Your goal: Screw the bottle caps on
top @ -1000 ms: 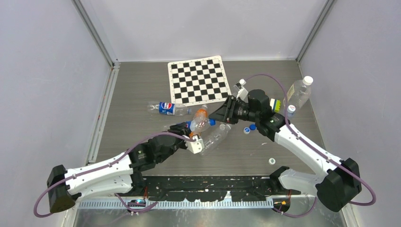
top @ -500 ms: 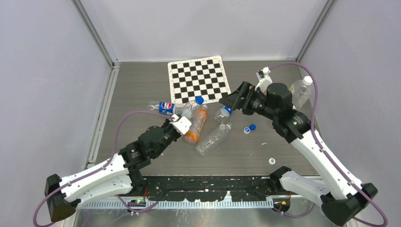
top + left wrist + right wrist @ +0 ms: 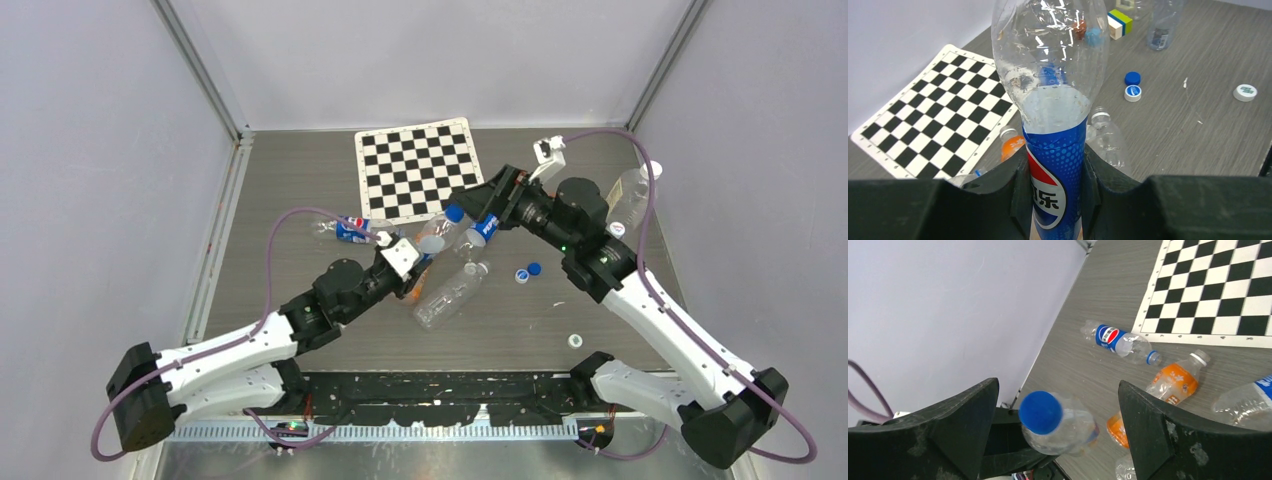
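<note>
My left gripper (image 3: pixel 1055 167) is shut on a clear bottle (image 3: pixel 1050 75) with a blue Pepsi label and holds it above the table. A blue cap (image 3: pixel 1040 412) sits on that bottle's neck (image 3: pixel 455 213). My right gripper (image 3: pixel 1058 385) is open, and the capped neck lies between its fingers without touching either one. In the top view the right gripper (image 3: pixel 480 207) faces the left gripper (image 3: pixel 418 256) from the right. Loose caps lie on the table: a blue one (image 3: pixel 535 268), a white and blue one (image 3: pixel 521 276) and a white one (image 3: pixel 575 340).
Under the arms lie a second Pepsi bottle (image 3: pixel 350 229), an orange-labelled bottle (image 3: pixel 1173 382) and a clear bottle (image 3: pixel 450 292). Another bottle with a blue label (image 3: pixel 480 230) lies by the right gripper. A white-capped bottle (image 3: pixel 633 190) stands far right, and a chessboard mat (image 3: pixel 418 170) lies at the back.
The right gripper has opened and swung up and back. The left gripper has carried its bottle toward the right, so the capped neck now lies between the right fingers.
</note>
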Robot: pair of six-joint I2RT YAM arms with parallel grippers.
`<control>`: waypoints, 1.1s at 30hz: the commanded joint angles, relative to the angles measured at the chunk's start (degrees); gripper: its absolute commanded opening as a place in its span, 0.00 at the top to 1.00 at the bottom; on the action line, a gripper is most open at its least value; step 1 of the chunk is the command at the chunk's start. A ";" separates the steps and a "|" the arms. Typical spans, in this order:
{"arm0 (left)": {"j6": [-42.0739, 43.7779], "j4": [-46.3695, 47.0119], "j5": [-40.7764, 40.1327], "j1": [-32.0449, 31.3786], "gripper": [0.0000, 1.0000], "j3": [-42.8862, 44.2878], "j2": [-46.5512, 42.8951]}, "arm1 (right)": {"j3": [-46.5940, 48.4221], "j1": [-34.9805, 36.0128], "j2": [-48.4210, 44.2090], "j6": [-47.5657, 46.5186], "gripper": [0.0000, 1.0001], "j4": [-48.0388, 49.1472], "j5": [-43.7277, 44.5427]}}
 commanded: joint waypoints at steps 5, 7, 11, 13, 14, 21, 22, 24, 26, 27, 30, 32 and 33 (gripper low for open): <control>-2.68 10.45 3.46 0.22 0.66 2.65 3.73 | 5.73 7.37 3.06 -6.66 0.21 0.63 7.63; -2.82 10.76 2.76 0.26 0.66 2.87 4.19 | 5.75 8.04 3.15 -7.01 0.29 0.08 9.05; -3.62 12.57 1.64 0.22 0.66 3.09 5.34 | 5.56 8.86 3.37 -7.68 0.48 -1.12 11.58; -4.44 14.45 1.72 0.22 0.66 2.93 6.02 | 5.69 9.12 3.69 -8.16 0.51 -1.71 12.07; -4.70 15.66 1.79 0.22 0.66 2.85 6.35 | 5.80 9.21 3.78 -8.40 0.51 -1.82 12.11; -5.18 17.54 1.72 0.22 0.64 2.99 7.79 | 6.48 9.88 4.11 -10.76 0.79 -3.13 12.16; -5.11 17.30 1.32 0.22 0.60 2.94 7.88 | 6.60 9.89 3.84 -11.34 0.88 -3.93 13.44; -5.03 16.14 0.28 0.22 0.44 3.06 7.63 | 7.27 9.91 3.32 -13.38 0.98 -5.40 15.90; -4.46 14.06 -0.78 0.35 0.28 3.22 6.74 | 8.42 9.80 2.97 -16.24 0.99 -7.67 18.60; -3.91 12.59 -1.00 0.50 0.22 3.32 6.13 | 9.34 9.72 2.89 -18.18 1.00 -8.45 19.69; -1.61 5.31 -1.09 1.53 0.12 4.43 3.58 | 10.69 7.67 2.97 -21.06 1.00 -10.74 24.47; -0.93 -0.70 -1.26 2.86 0.08 5.83 1.82 | 11.16 4.71 3.10 -22.27 1.00 -10.88 25.94; -0.76 -3.97 -1.34 3.85 0.07 6.62 0.78 | 11.26 3.71 3.26 -23.14 1.00 -10.39 27.03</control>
